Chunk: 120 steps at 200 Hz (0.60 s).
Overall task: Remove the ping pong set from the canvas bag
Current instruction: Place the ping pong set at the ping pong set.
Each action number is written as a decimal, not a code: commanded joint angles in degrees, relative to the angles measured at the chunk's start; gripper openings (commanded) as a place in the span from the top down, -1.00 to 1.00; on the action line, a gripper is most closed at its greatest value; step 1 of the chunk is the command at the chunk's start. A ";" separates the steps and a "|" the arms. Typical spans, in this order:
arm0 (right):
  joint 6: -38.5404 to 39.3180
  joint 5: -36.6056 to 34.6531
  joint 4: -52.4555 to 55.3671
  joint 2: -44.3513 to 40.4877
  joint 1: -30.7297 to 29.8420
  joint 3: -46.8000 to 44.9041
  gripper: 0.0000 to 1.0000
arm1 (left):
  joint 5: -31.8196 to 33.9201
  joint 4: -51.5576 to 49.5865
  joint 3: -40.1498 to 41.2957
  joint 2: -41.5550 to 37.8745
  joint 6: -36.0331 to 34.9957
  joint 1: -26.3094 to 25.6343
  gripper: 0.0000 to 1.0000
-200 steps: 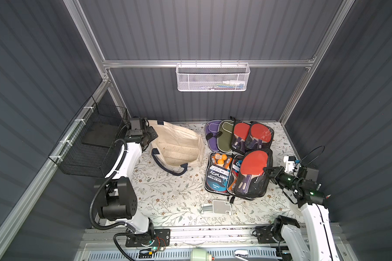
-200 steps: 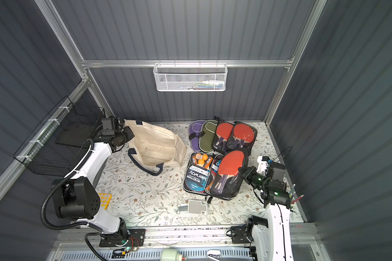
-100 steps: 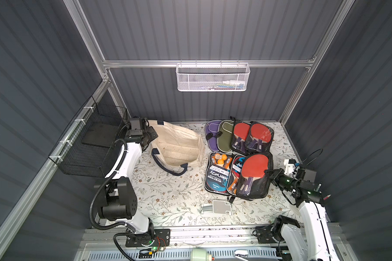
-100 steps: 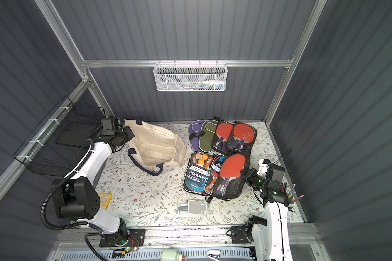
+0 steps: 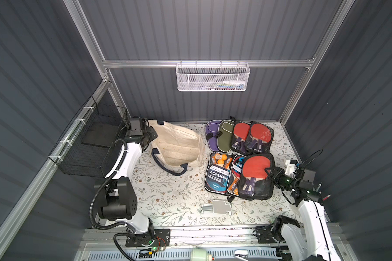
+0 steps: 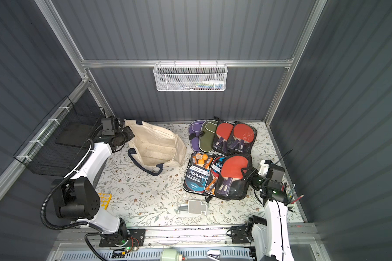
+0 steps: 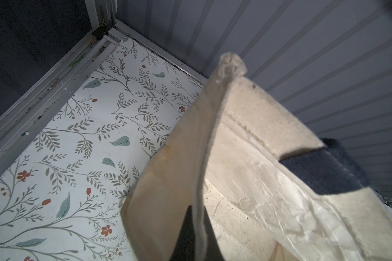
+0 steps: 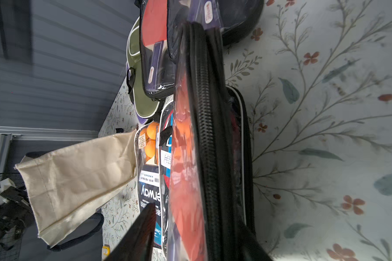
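Note:
The cream canvas bag (image 5: 179,144) (image 6: 154,144) stands upright at the back left, its mouth facing up, with nothing showing inside. My left gripper (image 5: 151,135) (image 7: 198,212) is shut on the bag's rim (image 7: 213,126) and holds that edge up. A ping pong set (image 5: 256,174) (image 6: 232,174), a black zip case with a red paddle, lies on the mat at the right, leaning on a blue case (image 5: 217,174). My right gripper (image 5: 271,172) (image 8: 196,214) is open, its fingers on either side of that set's zipped edge (image 8: 213,135).
More paddle cases (image 5: 251,137) and green and purple covers (image 5: 222,135) lie at the back right. A black wire basket (image 5: 93,144) hangs on the left wall and a white mesh basket (image 5: 213,76) on the back wall. A small grey bracket (image 5: 217,206) lies near the front edge.
The right gripper has lowered the tilted black case down onto the mat and the blue case, then opened its jaws. The left gripper and the bag have not moved.

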<state>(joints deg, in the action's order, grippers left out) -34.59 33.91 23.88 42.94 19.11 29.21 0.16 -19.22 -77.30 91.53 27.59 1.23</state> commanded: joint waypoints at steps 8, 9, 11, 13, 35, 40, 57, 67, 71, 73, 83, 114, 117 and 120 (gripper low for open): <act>0.72 -2.32 -3.55 0.59 0.27 -0.80 -0.11 | 0.19 2.01 -0.13 -0.10 -0.35 0.52 1.00; 0.78 -2.43 -3.56 0.58 0.29 -0.81 -0.11 | 0.19 2.05 -0.13 -0.11 -0.35 0.52 1.00; 0.80 -2.62 -3.68 0.66 0.24 -0.80 -0.11 | 0.19 1.94 -0.16 -0.05 -0.35 0.52 1.00; 0.83 -2.73 -3.73 0.72 0.23 -0.82 -0.11 | 0.19 1.94 -0.27 -0.06 -0.35 0.52 1.00; 0.92 -4.00 -5.25 1.98 0.23 -1.46 -0.17 | 0.12 1.50 -0.70 -0.21 -0.34 0.52 1.00; 0.92 -4.26 -5.60 2.28 0.27 -1.62 -0.18 | 0.06 1.39 -0.75 -0.25 -0.35 0.53 1.00; 0.97 -5.01 -6.90 3.65 0.22 -2.38 -0.19 | 0.01 1.28 -0.75 -0.43 -0.35 0.53 1.00; 1.09 -5.58 -7.24 4.36 0.22 -2.71 -0.19 | 0.01 1.26 -0.79 -0.55 -0.30 0.53 1.00; 1.02 -5.73 -7.51 4.62 0.22 -2.84 -0.19 | 0.01 1.21 -0.76 -0.60 -0.33 0.52 1.00; 1.08 -5.77 -7.53 4.72 0.22 -2.89 -0.19 | 0.01 1.14 -0.82 -0.57 -0.34 0.52 1.00; 1.19 -6.24 -7.73 5.17 0.22 -3.15 -0.19 | 0.10 1.08 -0.80 -0.64 -0.35 0.57 1.00; 2.17 -8.82 -7.46 6.22 0.22 -3.48 -0.22 | 0.10 1.05 -0.88 -0.73 -0.26 0.52 1.00; 2.27 -9.01 -7.38 6.25 0.22 -3.53 -0.22 | 0.03 1.00 -0.87 -0.73 -0.26 0.52 1.00; 2.32 -9.30 -7.29 6.33 0.22 -3.53 -0.23 | 0.01 1.03 -0.91 -0.73 -0.26 0.52 1.00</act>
<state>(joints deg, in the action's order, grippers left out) -33.80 27.09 18.04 48.86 19.16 26.06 0.14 -19.22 -77.30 91.53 27.59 1.23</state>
